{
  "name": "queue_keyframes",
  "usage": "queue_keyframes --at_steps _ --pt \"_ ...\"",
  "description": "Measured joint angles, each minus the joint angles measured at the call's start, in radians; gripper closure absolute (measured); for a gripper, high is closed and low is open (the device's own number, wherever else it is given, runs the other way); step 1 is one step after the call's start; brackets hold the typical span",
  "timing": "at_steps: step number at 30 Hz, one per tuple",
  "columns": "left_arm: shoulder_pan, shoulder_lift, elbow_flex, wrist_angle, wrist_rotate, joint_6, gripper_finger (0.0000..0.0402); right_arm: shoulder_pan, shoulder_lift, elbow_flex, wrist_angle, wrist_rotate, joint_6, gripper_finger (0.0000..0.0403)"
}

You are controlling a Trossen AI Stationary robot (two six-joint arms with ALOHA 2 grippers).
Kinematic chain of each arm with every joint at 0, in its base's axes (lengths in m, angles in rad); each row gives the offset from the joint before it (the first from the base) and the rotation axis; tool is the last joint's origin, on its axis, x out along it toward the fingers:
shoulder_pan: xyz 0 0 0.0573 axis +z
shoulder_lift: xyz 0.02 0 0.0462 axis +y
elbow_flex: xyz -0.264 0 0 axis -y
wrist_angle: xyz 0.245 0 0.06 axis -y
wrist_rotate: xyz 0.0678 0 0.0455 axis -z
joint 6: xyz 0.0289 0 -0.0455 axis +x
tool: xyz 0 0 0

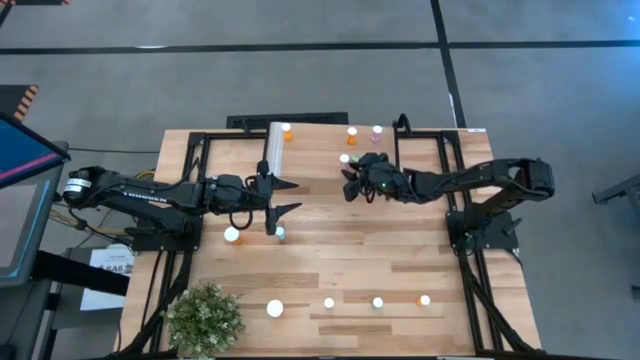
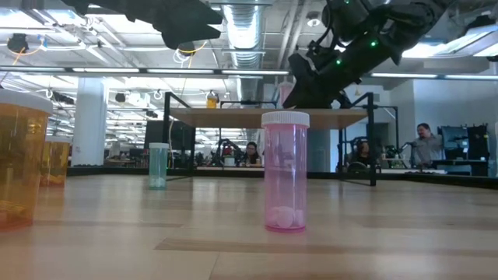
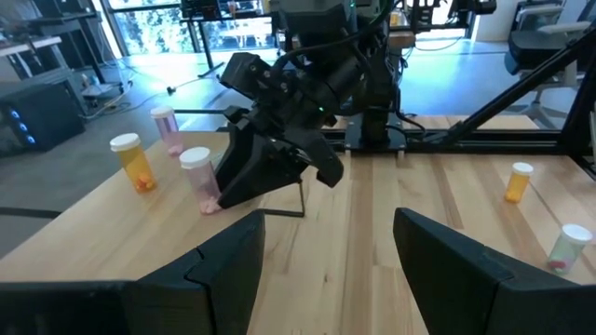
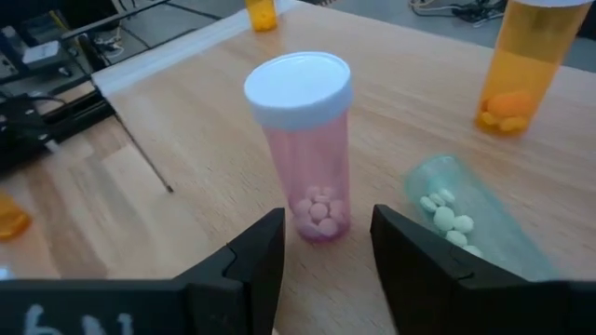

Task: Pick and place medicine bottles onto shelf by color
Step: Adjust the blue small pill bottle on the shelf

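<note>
Nearest the low camera, an orange bottle [image 2: 17, 159] fills the left edge, and a pink bottle [image 2: 285, 171] stands upright on the desk [image 2: 233, 241] with white pills at its base. A green bottle [image 2: 158, 165] stands farther back, and behind it the shelf [image 2: 264, 117] rises on thin black legs; only this view shows people seated in the room beyond.

From above, 4 white caps sit along the desk's near side, 2 more beside the left gripper [image 1: 275, 197], whose fingers are spread with nothing between them. On the shelf stand an orange bottle [image 1: 351, 133] and a pink bottle [image 1: 377, 132], another orange one [image 1: 286, 130] near the pale strip.

The right gripper [image 1: 352, 183] hovers over the shelf. Its wrist view alone shows the detail: spread fingers [image 4: 251, 265] flank, without touching, an upright pink bottle [image 4: 304, 140] with white cap and pale pills, a green bottle [image 4: 461, 219] lying tipped just beside it, and a larger orange bottle [image 4: 521, 65] farther off.

The left wrist view shows the right gripper beside that pink bottle.
</note>
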Motion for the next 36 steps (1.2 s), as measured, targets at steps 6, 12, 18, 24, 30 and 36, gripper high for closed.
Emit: queue_keyframes --at_steps 6,12,18,24,30,36 --pt "0.0 0.0 0.0 -0.001 0.002 -0.014 0.0173 0.035 -0.053 -0.004 -0.056 0.038 0.008 0.0217" --pt "0.0 0.0 0.0 0.0 0.003 -0.015 0.0173 0.037 -0.114 -0.004 -0.086 0.064 0.005 0.0217" --pt "0.0 0.0 0.0 0.002 0.003 -0.017 0.0173 0.02 -0.145 -0.004 -0.083 0.064 -0.008 0.0217" --pt "0.0 0.0 0.0 0.001 0.003 -0.019 0.0173 0.017 -0.193 -0.004 -0.083 0.064 -0.041 0.0217" --pt "0.0 0.0 0.0 -0.001 0.003 -0.019 0.0173 0.017 -0.256 -0.003 -0.136 0.063 -0.075 0.0217" --pt "0.0 0.0 0.0 -0.001 0.003 -0.019 0.0173 0.045 -0.335 -0.003 -0.206 0.05 -0.157 0.0218"
